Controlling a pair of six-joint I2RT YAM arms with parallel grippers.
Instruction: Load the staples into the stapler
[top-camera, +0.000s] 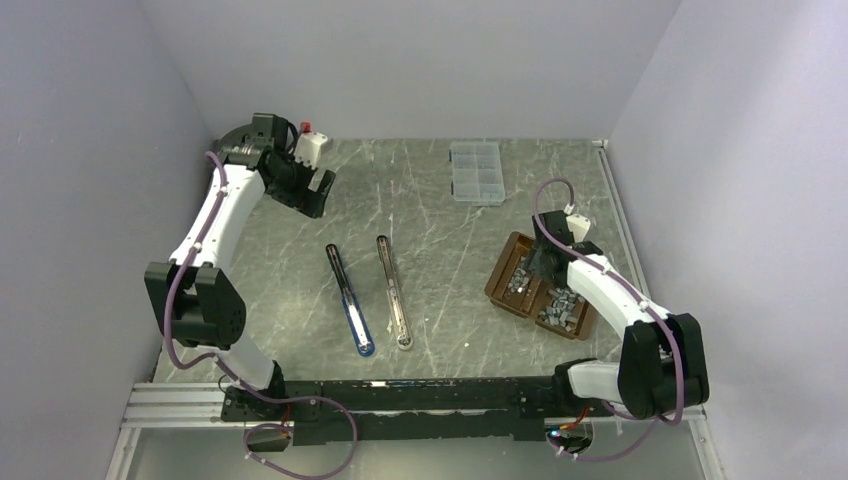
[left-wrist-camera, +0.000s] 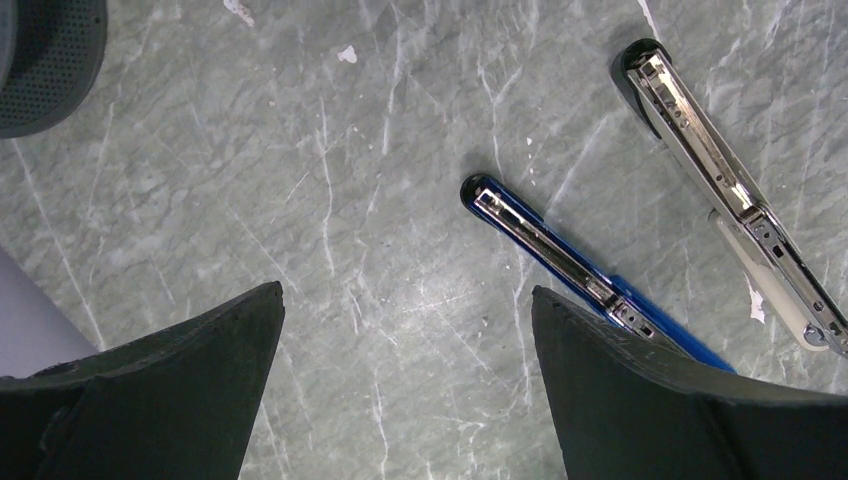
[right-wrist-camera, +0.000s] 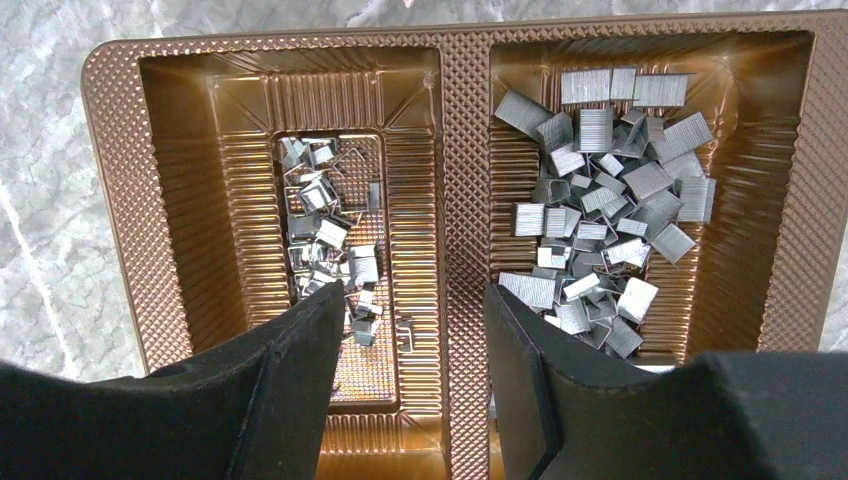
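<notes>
Two staplers lie opened flat mid-table: a blue stapler (top-camera: 350, 300) (left-wrist-camera: 560, 255) and a silver-white stapler (top-camera: 393, 292) (left-wrist-camera: 720, 180), both with their metal channels facing up. The staples (right-wrist-camera: 600, 200) fill the right compartment of a brown tray (right-wrist-camera: 462, 150) (top-camera: 503, 262), and a smaller heap of staples (right-wrist-camera: 325, 225) lies in its left compartment. My right gripper (right-wrist-camera: 415, 290) (top-camera: 545, 262) hovers over the tray, open, its fingers astride the middle divider with nothing between them. My left gripper (left-wrist-camera: 407, 290) (top-camera: 318, 192) hangs wide open and empty, above the table to the far left of the staplers.
A clear plastic compartment box (top-camera: 476, 172) sits at the back of the table. Walls close in the table on the left, back and right. A dark round perforated object (left-wrist-camera: 40, 60) shows at the left wrist view's top-left corner.
</notes>
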